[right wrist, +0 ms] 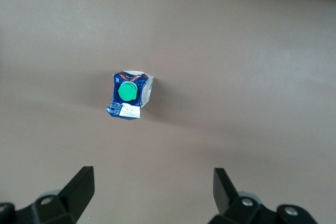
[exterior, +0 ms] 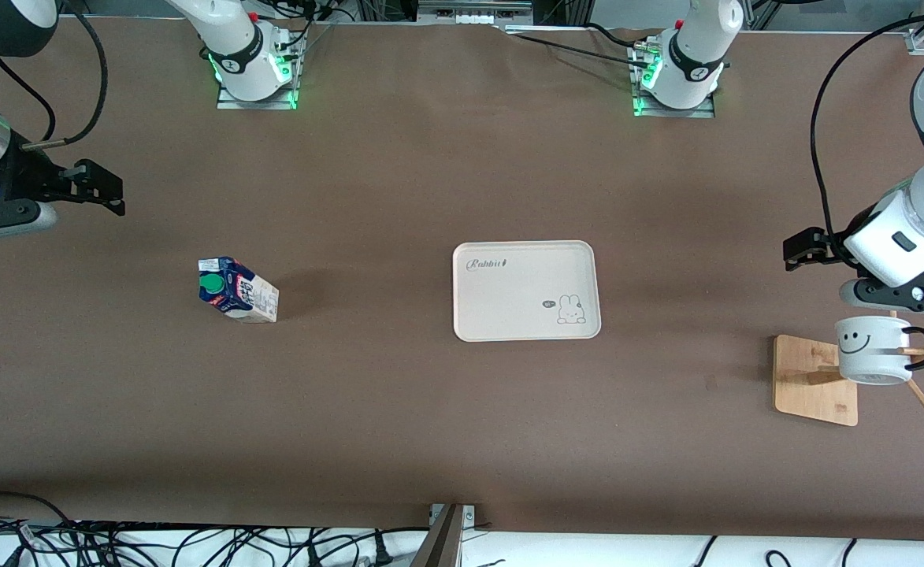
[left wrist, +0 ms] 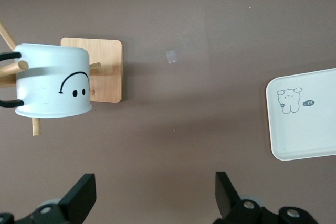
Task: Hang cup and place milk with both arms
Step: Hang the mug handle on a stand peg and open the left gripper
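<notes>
The white cup [exterior: 871, 350] with a black smiley hangs by its black loop handle on a peg of the wooden rack [exterior: 804, 378] at the left arm's end of the table. It also shows in the left wrist view [left wrist: 52, 80]. My left gripper [exterior: 804, 250] is open and empty, up over the bare table beside the rack; its own view [left wrist: 155, 182] shows nothing between the jaws. The milk carton [exterior: 237, 290] stands upright toward the right arm's end, green cap up [right wrist: 128, 95]. My right gripper [exterior: 103, 189] is open and empty, apart from the milk [right wrist: 152, 179].
A cream tray [exterior: 525, 290] with a rabbit print lies in the middle of the table, with nothing on it; its corner shows in the left wrist view [left wrist: 304, 114]. A small pale mark [left wrist: 171, 56] lies on the table near the rack base. Cables run along the table's near edge.
</notes>
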Controlling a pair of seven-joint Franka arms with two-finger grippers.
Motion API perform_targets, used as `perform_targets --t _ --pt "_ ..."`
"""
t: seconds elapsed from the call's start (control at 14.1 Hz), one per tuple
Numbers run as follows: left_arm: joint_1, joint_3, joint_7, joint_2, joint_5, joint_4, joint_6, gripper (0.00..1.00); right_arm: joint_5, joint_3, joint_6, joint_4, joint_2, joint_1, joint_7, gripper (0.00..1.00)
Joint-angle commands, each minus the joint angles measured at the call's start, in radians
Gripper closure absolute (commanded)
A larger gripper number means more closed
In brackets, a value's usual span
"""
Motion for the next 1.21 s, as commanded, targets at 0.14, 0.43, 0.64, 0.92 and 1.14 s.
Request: perform_targets --t 0.14,0.43,0.64,0.92,1.14 --pt "-0.101 0.147 -0.006 -0.290 -0.066 -0.345 0.206 0.00 -0.007 0.024 0.005 0.006 -0.001 -0.031 -0.008 0.00" --pt "-0.129 0.165 -0.002 -0.357 -0.068 -0.437 0.213 0.00 -0.006 0.019 0.007 0.006 0.002 -0.031 -0.008 0.00" --pt "-0.127 0.155 -0.032 -0.334 -0.066 -0.411 0.193 0.00 -0.004 0.019 0.007 0.006 0.002 -0.033 -0.004 0.00" --pt "-0.132 0.155 -0.034 -0.320 -0.066 -0.374 0.191 0.00 -0.004 0.019 0.005 0.006 0.002 -0.033 0.001 0.00" --pt "-0.122 0.159 -0.020 -0.320 -0.066 -0.364 0.182 0.00 -0.004 0.019 0.000 0.006 0.002 -0.033 0.002 0.00"
